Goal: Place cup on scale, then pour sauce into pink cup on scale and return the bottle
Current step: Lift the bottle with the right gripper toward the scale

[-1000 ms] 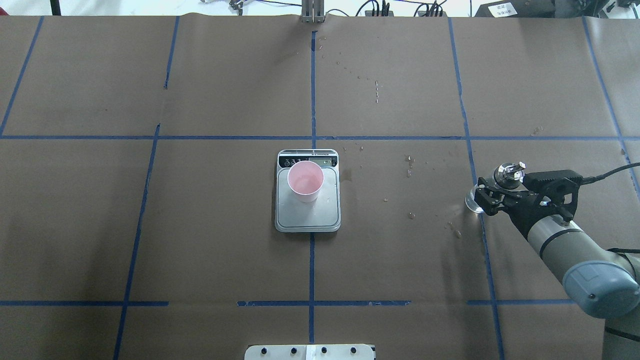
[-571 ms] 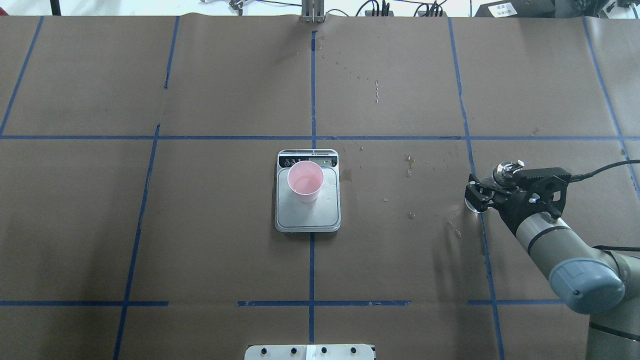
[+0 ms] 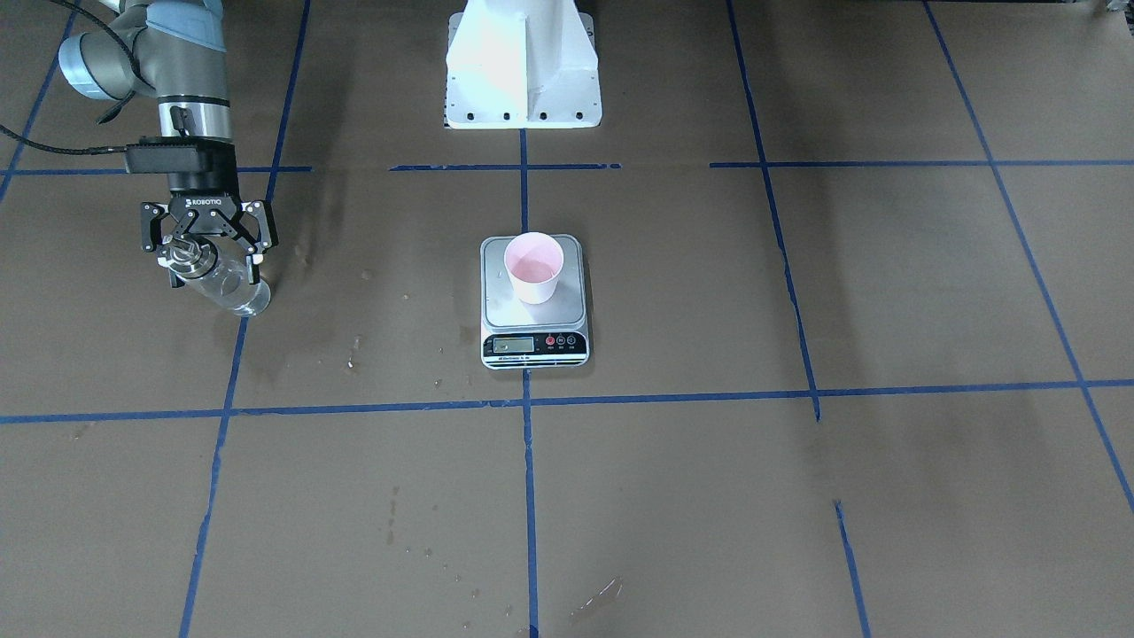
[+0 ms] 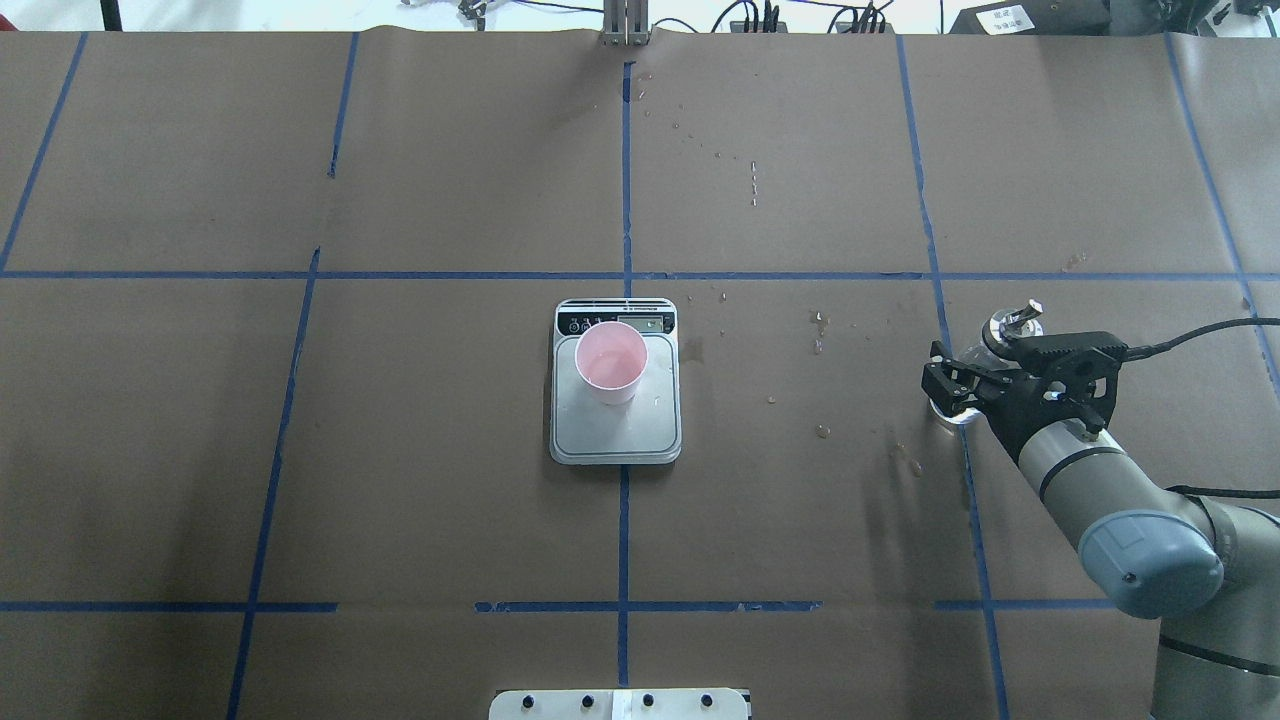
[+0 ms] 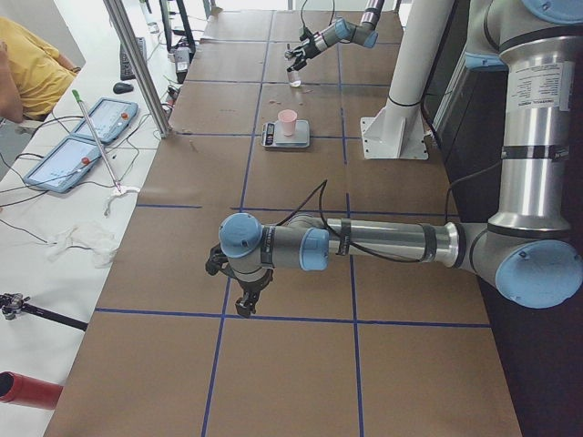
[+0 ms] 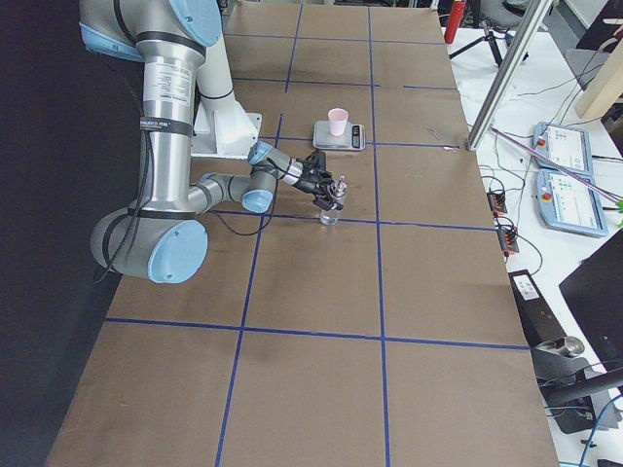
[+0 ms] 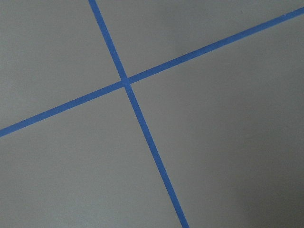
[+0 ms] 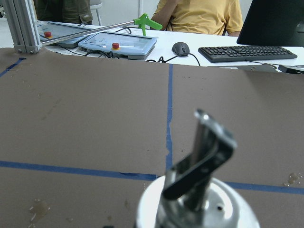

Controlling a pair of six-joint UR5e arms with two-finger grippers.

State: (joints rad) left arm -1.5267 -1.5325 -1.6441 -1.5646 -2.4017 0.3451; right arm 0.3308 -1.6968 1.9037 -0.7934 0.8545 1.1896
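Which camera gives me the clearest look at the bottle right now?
Exterior front-facing: the bottle shows top to bottom, between the right gripper's open fingers. Overhead hides most of it under the gripper; right wrist shows only the spout; the side views show it small.

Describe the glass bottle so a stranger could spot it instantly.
On the brown table, start at the central scale bearing the pink cup, then go toward the robot's right side. There the right gripper's open fingers surround the bottle, the only clear glass thing, topped by a silver spout.
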